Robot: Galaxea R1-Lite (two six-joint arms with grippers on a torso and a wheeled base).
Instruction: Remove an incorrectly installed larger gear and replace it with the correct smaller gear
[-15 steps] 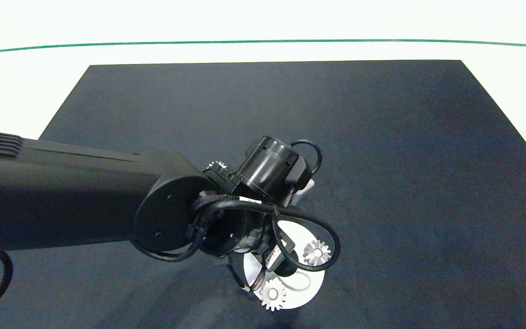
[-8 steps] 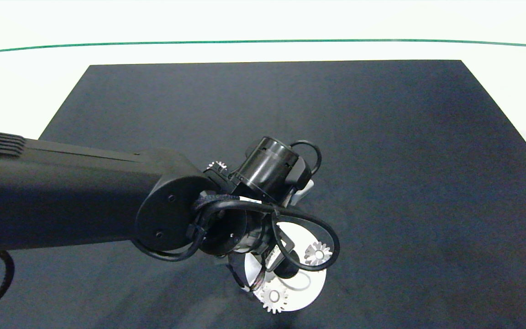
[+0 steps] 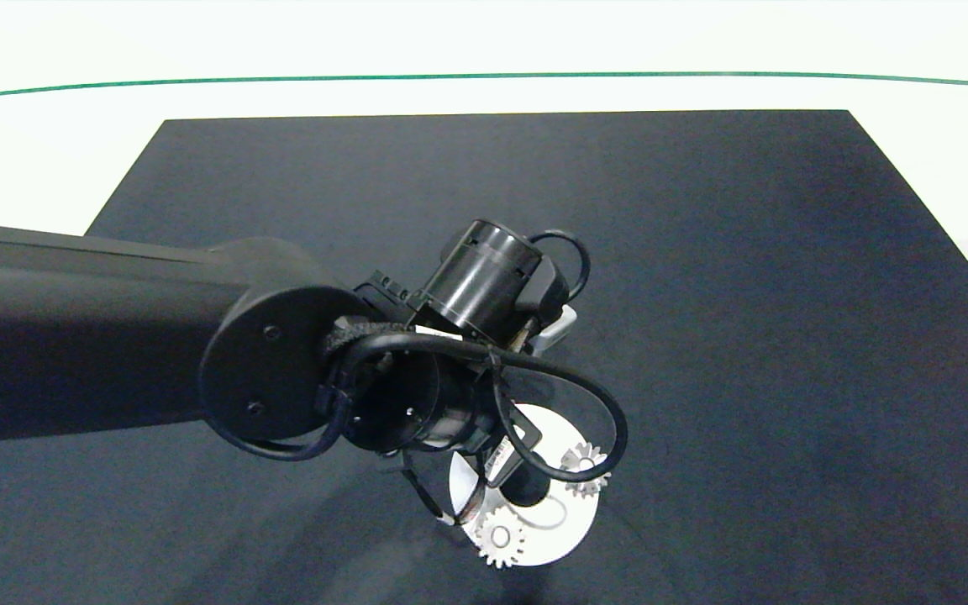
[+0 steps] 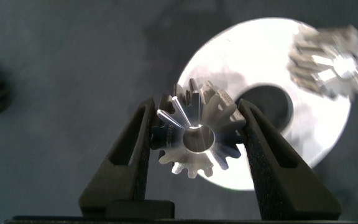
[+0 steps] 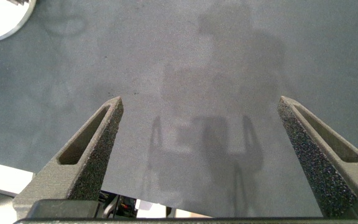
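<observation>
Left wrist: end effector (image 4: 197, 134) gripping apparently unmarked larger gear (image 4: 196, 137).

R hand (image 5: 201, 162) fingers wide apart | over dark mat (image 5: 185, 56) | white disc (image 5: 2, 18) at edge

A dark mat (image 3: 702, 252) covered the pale table (image 3: 484, 42), on which a thin green line (image 3: 484, 76) ran along the far side. A white round disc (image 3: 568, 533) lay on the mat's near part. Two silver gears with pale centres sat on it, one (image 3: 585, 465) at its right edge, the other (image 3: 498, 539) at its near edge.
</observation>
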